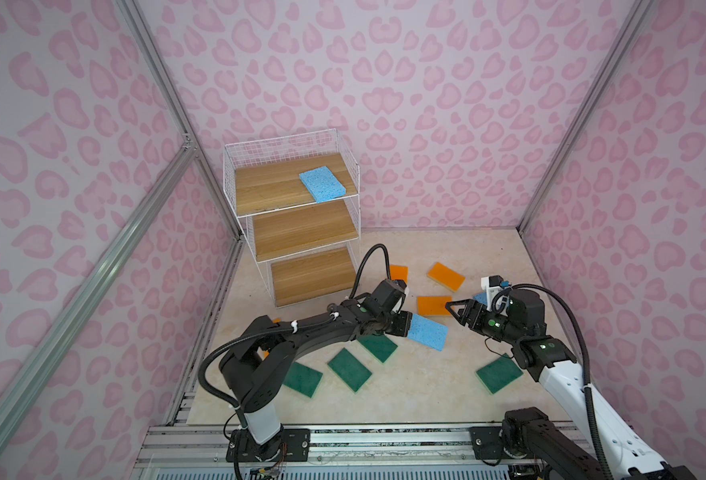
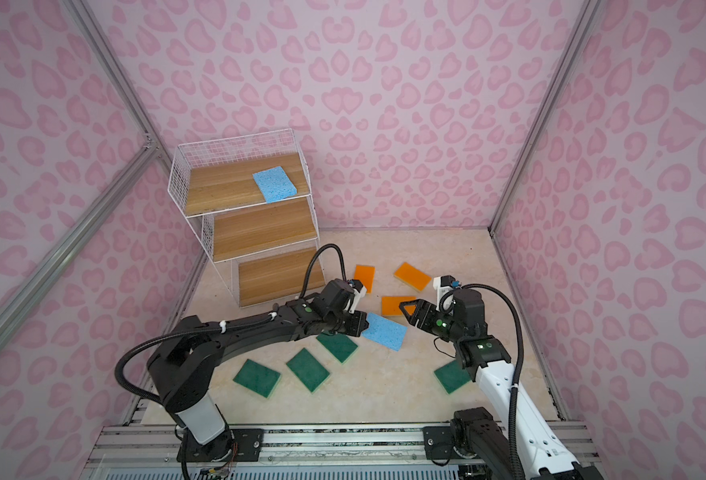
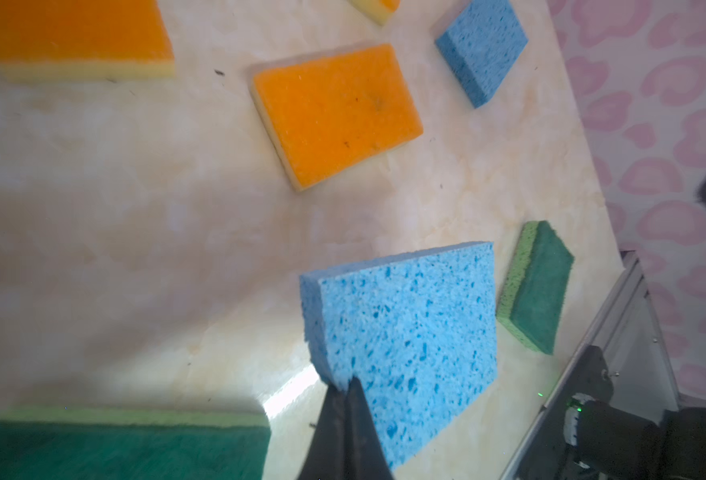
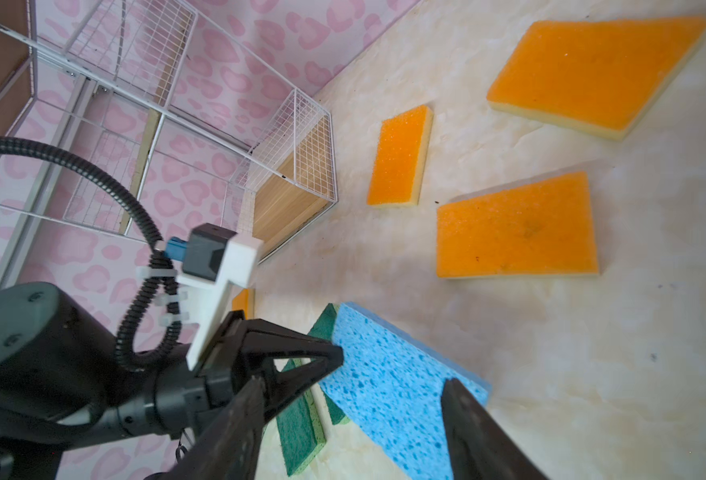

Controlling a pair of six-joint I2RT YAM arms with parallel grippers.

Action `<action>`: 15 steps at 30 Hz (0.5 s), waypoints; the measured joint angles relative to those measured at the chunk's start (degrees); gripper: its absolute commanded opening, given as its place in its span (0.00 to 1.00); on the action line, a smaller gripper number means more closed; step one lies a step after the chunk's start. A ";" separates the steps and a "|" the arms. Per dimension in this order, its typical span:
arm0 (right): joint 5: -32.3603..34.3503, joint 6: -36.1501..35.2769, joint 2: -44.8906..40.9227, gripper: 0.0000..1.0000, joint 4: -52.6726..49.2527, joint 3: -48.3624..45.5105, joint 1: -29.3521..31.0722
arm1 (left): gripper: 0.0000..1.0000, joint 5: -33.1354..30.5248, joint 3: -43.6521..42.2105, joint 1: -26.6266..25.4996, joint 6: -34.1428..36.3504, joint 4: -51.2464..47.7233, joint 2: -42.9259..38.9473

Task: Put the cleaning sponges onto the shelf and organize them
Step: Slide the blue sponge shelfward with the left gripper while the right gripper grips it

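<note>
Mid-frame, left claw [image 1: 402, 326] is clamping a blue sponge [image 1: 429, 333] edgewise for the shelf [image 1: 268, 183] while right claw [image 1: 453, 314] is hovering, jaws apart.

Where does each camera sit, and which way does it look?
Top views: high up, looking down at shelf, left arm, right arm.
Left wrist: looks along the shut left end effector at the held sponge.
Right wrist: looks past the open right end effector toward the shelf.
Shared: both wrists see the held sponge.
</note>
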 measured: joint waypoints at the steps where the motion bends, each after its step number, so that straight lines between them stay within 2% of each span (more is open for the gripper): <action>1: -0.26 -0.02 0.00 0.62 0.00 0.26 0.42 | 0.04 0.17 -0.90 0.94 0.00 -0.35 -2.49; 5: -2.10 -0.17 0.68 0.55 0.15 1.97 3.32 | 0.04 0.98 -3.67 4.85 0.20 -2.91 -11.52; 10: -4.15 0.17 2.82 0.40 2.14 4.07 9.66 | 0.04 2.82 -4.59 9.57 0.42 -7.02 -20.09; 15: -5.62 1.73 6.32 0.41 5.35 6.14 13.99 | 0.03 5.05 -4.66 14.01 0.66 -10.10 -25.16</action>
